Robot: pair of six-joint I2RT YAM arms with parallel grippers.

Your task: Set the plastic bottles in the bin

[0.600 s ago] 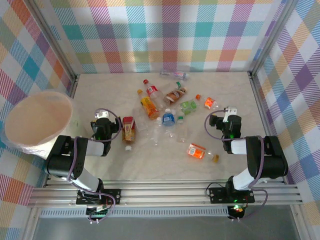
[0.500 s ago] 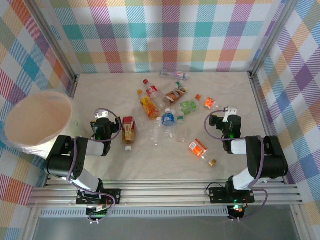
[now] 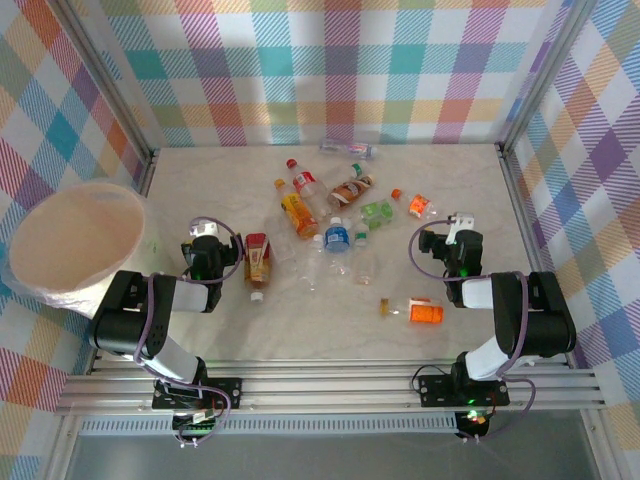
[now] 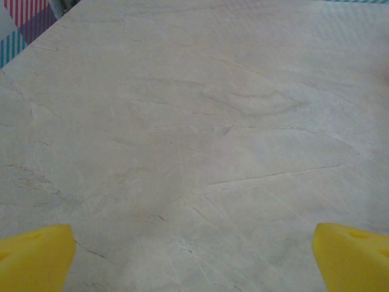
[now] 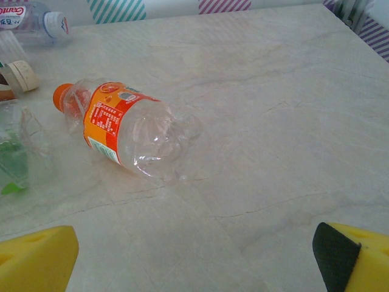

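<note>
Both spread wide and pinching nothing, my left pincer (image 3: 207,238) and right pincer (image 3: 456,228) sit low over the table (image 3: 300,335). Ahead of the left one my wrist view gives bare table, and a brown bottle (image 3: 257,258) lies just to its right. Ahead of the right one an orange bottle (image 5: 121,131) lies on its side, cap to the left, well apart from my yellow fingertips (image 5: 36,258).

The other bottles (image 3: 330,205) lie scattered across the middle of the table, with a stray bottle (image 3: 425,312) near my right arm. None is in the bin (image 3: 75,245), which stands at the far left, beside my left arm.

The bottles look empty and thin-walled, so I judge them light, easily dented, slick and likely to roll away from a nudge. I would take the orange bottle across its labelled belly, jaws square to its length, and close gently. The neck looks too narrow for a sure hold, and the clear base seems crumpled. The bin's mouth is wide, so the drop should need little aim.
</note>
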